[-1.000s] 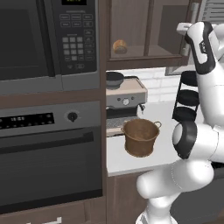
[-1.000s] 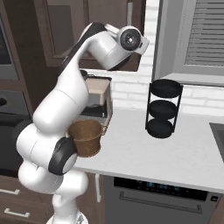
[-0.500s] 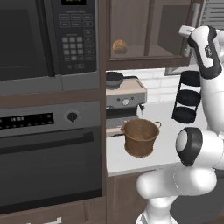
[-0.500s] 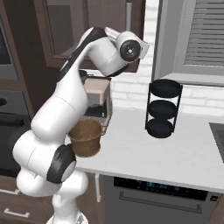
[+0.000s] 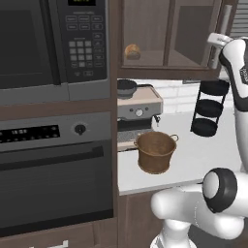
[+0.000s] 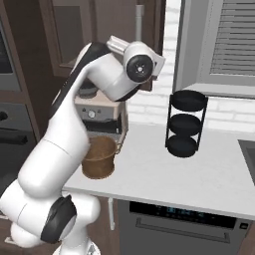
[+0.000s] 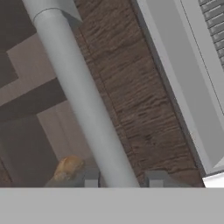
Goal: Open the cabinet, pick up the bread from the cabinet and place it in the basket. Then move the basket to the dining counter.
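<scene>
**op_kev:** Left base view first: cabinet (image 5: 167,36) door looks slightly open, bread (image 5: 131,51) sits behind the glass on the left part of the shelf. Basket (image 5: 155,152) is on the near edge of the worktop, just in front of the coffee machine (image 5: 137,111). My arm reaches up at the right toward the silver bar handle (image 5: 222,34).

**rigwatcher:** And from the right base?

**op_kev:** Same story. Wrist is right up against the door under the handle (image 6: 140,22), basket (image 6: 100,157) half hidden behind the arm, black tiered rack (image 6: 185,124) well off to the right.

**rigwatcher:** Fingers actually on the bar?

**op_kev:** Hand view says yes: gripper (image 7: 120,178) has a fingertip either side of the handle (image 7: 83,105), pinching it. Bun (image 7: 66,168) shows through the glass, low and left of the bar.

**rigwatcher:** Risk?

**op_kev:** My guess is the round bar slips if I pull straight out rather than along the hinge arc. The pinch is near the fingertips, so not much margin.
</scene>
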